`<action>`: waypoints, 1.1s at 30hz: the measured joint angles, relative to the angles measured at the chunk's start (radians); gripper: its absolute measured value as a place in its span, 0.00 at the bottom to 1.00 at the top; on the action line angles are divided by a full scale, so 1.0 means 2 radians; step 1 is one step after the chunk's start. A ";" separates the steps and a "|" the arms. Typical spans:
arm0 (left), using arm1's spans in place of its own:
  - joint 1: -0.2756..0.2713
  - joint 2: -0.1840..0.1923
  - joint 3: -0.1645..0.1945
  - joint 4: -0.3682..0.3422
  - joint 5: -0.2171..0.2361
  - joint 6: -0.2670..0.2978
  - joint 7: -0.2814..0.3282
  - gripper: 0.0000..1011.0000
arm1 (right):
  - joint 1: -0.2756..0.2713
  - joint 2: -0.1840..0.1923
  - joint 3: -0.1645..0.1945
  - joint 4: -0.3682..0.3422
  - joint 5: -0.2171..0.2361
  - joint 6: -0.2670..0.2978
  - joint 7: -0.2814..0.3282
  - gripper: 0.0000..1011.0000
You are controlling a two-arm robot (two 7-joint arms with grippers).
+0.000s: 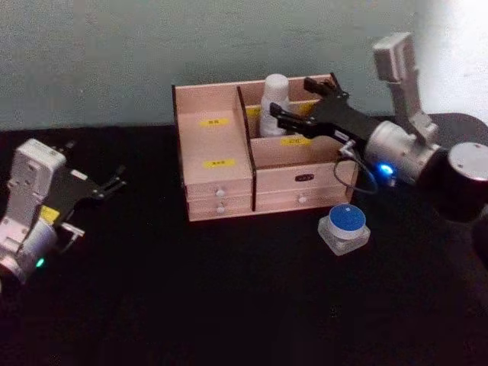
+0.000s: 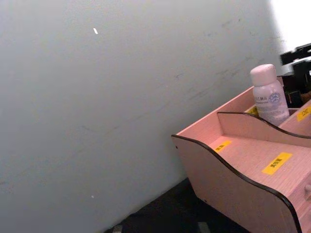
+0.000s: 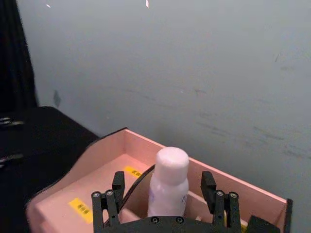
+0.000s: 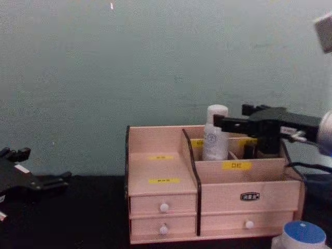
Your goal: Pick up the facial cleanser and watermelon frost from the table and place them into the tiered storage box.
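The facial cleanser [image 1: 273, 105] [image 2: 268, 94] [image 4: 215, 132] stands upright in a back compartment of the tiered storage box [image 1: 216, 183] [image 4: 161, 194], just right of the tall centre divider. My right gripper [image 1: 294, 99] [image 3: 163, 191] [image 4: 232, 117] is open around it, with a finger on each side of the white bottle [image 3: 168, 179] and a gap on both sides. The watermelon frost [image 1: 345, 226] [image 4: 302, 236] sits on the black table in front of the box's right corner. Far to the left, my left gripper [image 1: 116, 178] [image 4: 39, 174] rests open over the table.
The box [image 2: 233, 189] has two empty stepped compartments with yellow labels on its left side and drawers with white knobs below. A grey wall runs close behind the box. Bare black tabletop [image 1: 191, 290] spreads across the front and left.
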 joint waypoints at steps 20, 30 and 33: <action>0.000 0.000 0.000 0.000 0.000 0.000 0.000 0.99 | -0.188 0.166 0.047 -0.233 0.078 0.081 0.017 0.99; 0.000 0.000 0.000 0.000 0.000 0.000 0.000 0.99 | -0.227 0.205 0.035 -0.261 0.091 0.124 0.007 0.99; 0.000 0.000 0.000 0.000 0.000 0.000 0.000 0.99 | -0.226 0.208 0.027 -0.261 0.091 0.138 -0.003 0.99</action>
